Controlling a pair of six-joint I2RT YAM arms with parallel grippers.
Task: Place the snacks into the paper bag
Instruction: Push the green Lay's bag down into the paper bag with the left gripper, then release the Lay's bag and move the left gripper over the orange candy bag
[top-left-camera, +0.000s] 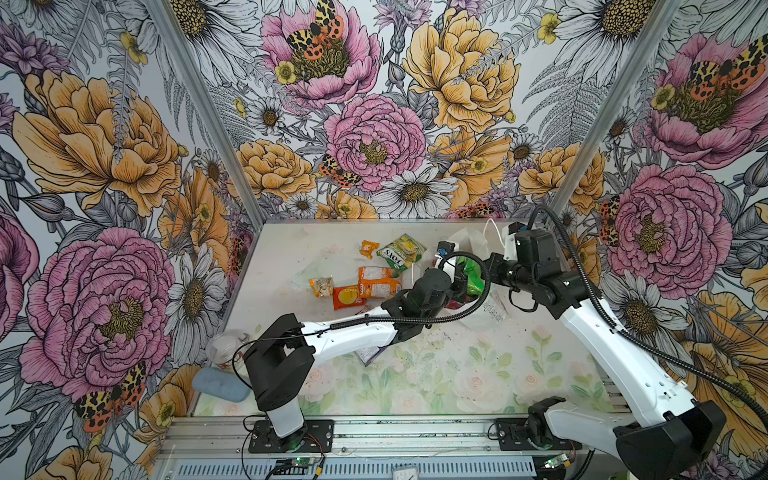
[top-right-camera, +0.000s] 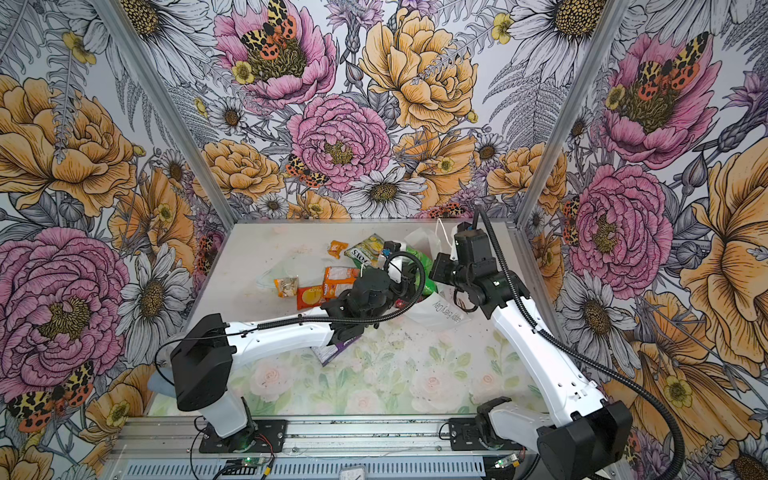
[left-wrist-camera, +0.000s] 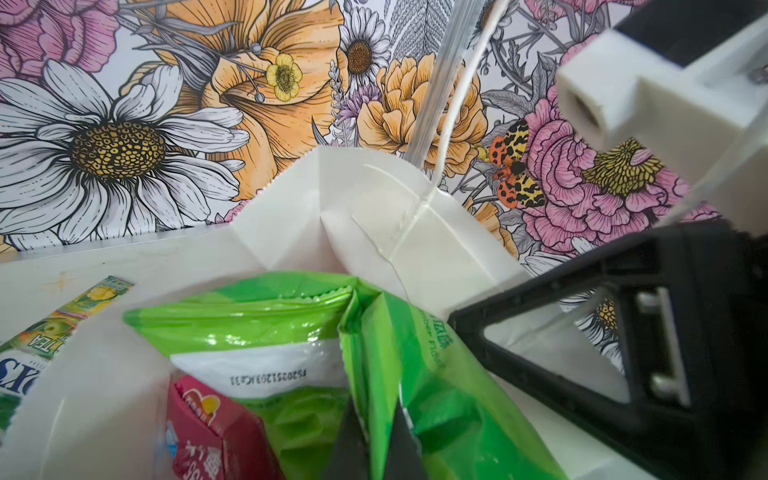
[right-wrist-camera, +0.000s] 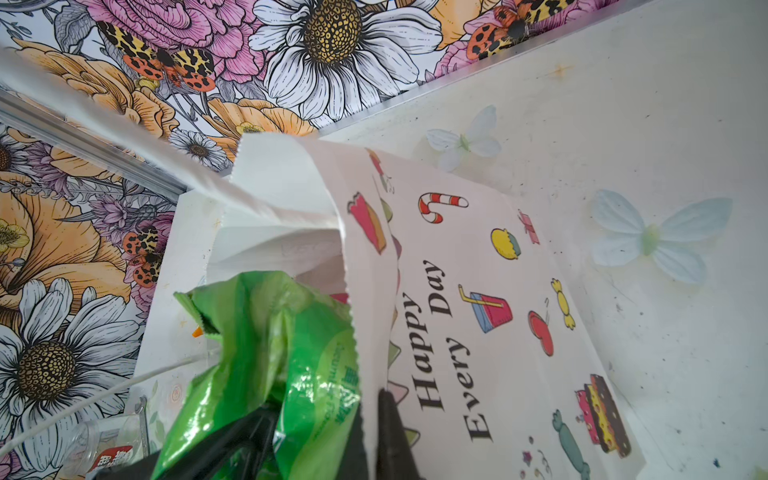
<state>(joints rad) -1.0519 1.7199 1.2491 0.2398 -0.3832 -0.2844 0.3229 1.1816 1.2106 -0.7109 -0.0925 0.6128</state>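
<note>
The white paper bag (top-left-camera: 496, 309) (right-wrist-camera: 457, 249) sits at the back right of the table, its "Happy Every Day" face showing. My right gripper (right-wrist-camera: 372, 440) is shut on the bag's rim beside the lettering. In the bag's mouth, my left gripper (left-wrist-camera: 380, 440) is shut on a fold of the green chips packet (left-wrist-camera: 291, 324) (top-left-camera: 471, 272). A pink-red packet (left-wrist-camera: 208, 424) lies in the bag beside it. On the table to the left lie other snacks: the FOX'S packet (top-left-camera: 401, 251), a tiny orange one (top-left-camera: 368, 248), orange packets (top-left-camera: 378, 282) and a red-orange one (top-left-camera: 348, 297).
A purple packet (top-left-camera: 370, 355) lies partly under my left forearm. A clear plastic cup (top-left-camera: 226, 347) and a blue-grey case (top-left-camera: 220, 384) stand at the front left by the wall. The bag's white cord handle (top-left-camera: 496, 232) sticks up near the back wall.
</note>
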